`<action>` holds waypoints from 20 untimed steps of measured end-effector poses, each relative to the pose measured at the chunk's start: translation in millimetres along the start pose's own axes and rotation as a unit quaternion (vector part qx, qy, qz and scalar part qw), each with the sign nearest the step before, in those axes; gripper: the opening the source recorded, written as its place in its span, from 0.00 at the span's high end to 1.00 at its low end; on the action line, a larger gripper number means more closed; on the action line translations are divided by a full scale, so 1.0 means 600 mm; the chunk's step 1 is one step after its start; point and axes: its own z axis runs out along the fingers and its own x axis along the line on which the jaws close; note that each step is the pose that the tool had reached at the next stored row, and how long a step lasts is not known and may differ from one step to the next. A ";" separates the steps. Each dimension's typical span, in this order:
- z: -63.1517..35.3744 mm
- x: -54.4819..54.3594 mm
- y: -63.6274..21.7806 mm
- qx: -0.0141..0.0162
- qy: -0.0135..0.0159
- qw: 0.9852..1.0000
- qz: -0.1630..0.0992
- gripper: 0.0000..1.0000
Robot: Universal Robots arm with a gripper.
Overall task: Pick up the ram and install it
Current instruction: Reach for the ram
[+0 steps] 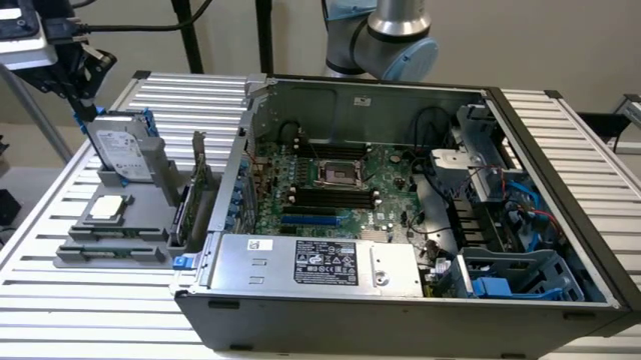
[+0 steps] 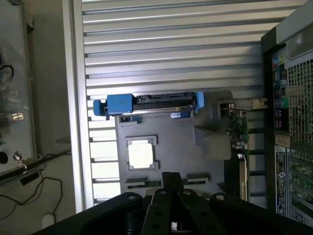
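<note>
The fingers [image 2: 171, 182], pressed together and empty, hang high above the holder [image 1: 145, 214]. The ram [image 1: 113, 244] seems to stand edge-up straight beneath them.

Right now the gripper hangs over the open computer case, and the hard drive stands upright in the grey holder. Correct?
Not the first part: in the exterior view the gripper hangs over the grey holder, to that view's left of the open computer case. The hard drive does stand upright in the holder.
</note>
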 end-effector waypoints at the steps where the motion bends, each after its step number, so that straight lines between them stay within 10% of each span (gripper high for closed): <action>1: 0.000 0.000 -0.005 0.000 0.000 1.000 0.000 0.89; 20: 0.019 -0.006 -0.067 0.003 0.000 1.000 -0.013 0.89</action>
